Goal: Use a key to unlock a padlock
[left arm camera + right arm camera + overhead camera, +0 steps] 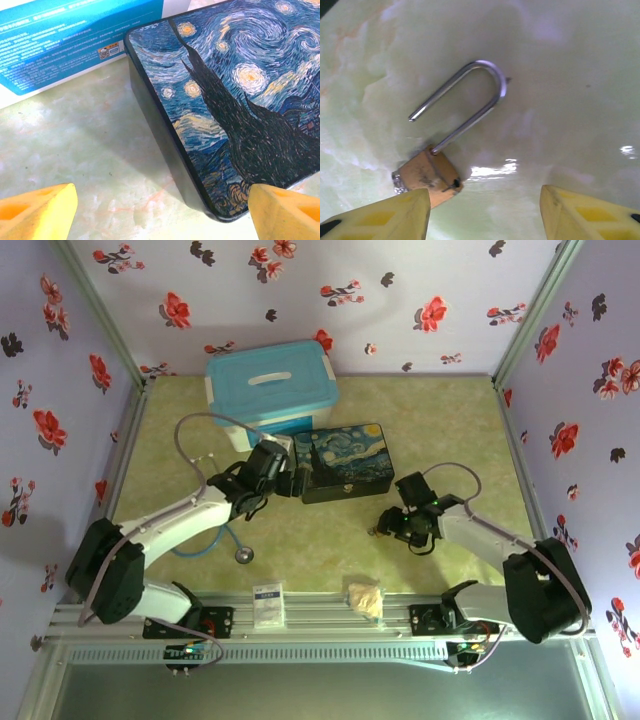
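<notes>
Right gripper (482, 212) fingers sit in the bottom corners of the wrist view, spread wide, holding nothing. Padlock (427, 175) lies flat on table (570, 75), lower left of frame, its brass body just by one finger; contact unclear. Shackle (487, 82) has one leg free of the body, so the unlock looks done. Key (397, 181) is probably the silvery bit at the body's lower-left end, too small to be sure. Left to do: maybe pull key, back off. Left gripper (162, 210) wide, empty, by tin (240, 100) corner. Tin lid shut, contents hidden. Blue-lid bin (270, 385), upper centre of top view, closed, contents hidden.
</notes>
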